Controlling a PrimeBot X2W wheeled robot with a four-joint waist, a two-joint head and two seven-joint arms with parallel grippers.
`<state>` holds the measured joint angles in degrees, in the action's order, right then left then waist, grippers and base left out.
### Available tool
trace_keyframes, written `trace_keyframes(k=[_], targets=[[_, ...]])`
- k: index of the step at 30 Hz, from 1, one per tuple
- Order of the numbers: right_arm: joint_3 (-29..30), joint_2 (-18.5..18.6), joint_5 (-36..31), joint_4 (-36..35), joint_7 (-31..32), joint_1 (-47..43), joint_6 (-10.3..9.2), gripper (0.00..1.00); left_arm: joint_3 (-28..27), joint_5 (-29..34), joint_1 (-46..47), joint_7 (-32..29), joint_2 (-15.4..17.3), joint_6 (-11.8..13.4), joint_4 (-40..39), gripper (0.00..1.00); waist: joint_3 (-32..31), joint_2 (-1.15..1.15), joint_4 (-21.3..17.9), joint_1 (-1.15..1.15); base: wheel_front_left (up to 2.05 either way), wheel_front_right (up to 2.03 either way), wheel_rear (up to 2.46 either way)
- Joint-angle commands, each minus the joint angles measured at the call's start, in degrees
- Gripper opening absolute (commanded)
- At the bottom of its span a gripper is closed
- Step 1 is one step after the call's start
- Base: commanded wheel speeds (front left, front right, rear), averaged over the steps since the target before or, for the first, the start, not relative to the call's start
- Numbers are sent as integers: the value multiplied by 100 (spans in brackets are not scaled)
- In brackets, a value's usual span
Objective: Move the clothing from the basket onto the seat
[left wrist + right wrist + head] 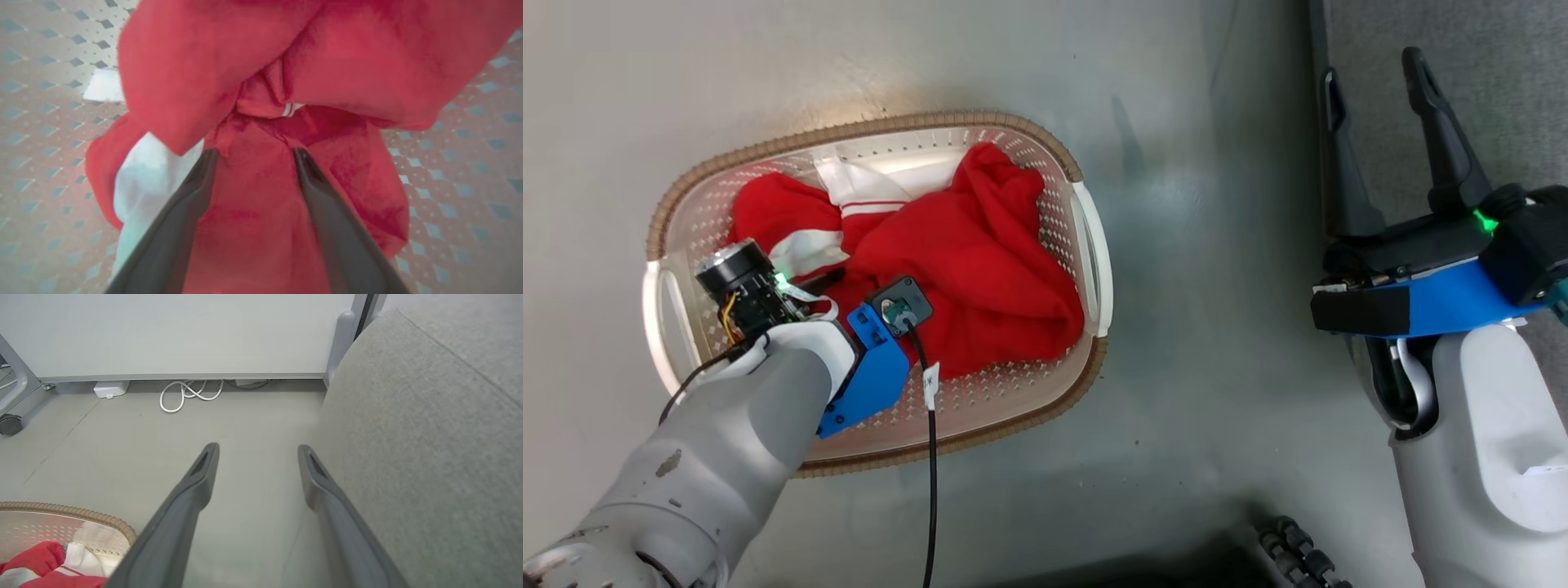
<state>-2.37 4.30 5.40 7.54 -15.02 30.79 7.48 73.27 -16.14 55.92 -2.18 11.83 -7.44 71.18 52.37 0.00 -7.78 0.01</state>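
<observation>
The clothing (980, 253) is a crumpled red heap with white stripes and panels, lying in the cream basket (1013, 131) with a brown rim on the floor. My left arm (768, 392) reaches down into the basket. In the left wrist view my left gripper (255, 155) is open, its fingertips right at a fold of the red clothing (253, 61), nothing clamped. My right gripper (1372, 69) stands open and empty at the right, beside the grey seat (1503, 82). In the right wrist view the right gripper (257, 448) hangs over bare floor, with the seat (429, 437) at right and the basket (81, 510) at lower left.
A coiled white cable (190, 394) and a small white box (110, 388) lie by the far wall panel. A caster wheel (10, 424) sits at the left edge. A black cable (931, 490) hangs from my left wrist across the basket's near rim.
</observation>
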Motion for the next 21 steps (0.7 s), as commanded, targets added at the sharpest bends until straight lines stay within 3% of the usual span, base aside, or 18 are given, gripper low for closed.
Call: trace_keyframes(k=[1, 20, 21], targets=[[27, 23, -36, -61, -24, 121, 3, 100, 18, -29, 137, -76, 38, -2, 38, 100, 186, 0, -37, -1, 0, 0, 0], [186, -37, -46, -246, -21, 214, 2, 100, 26, -150, 457, -531, 230, -2, 179, 100, 741, 0, -179, -1, 0, 0, 0], [183, -40, -47, -242, -21, 219, 2, 100, 25, -145, 460, -542, 236, -2, 181, 78, 748, 0, -181, -1, 0, 0, 0]])
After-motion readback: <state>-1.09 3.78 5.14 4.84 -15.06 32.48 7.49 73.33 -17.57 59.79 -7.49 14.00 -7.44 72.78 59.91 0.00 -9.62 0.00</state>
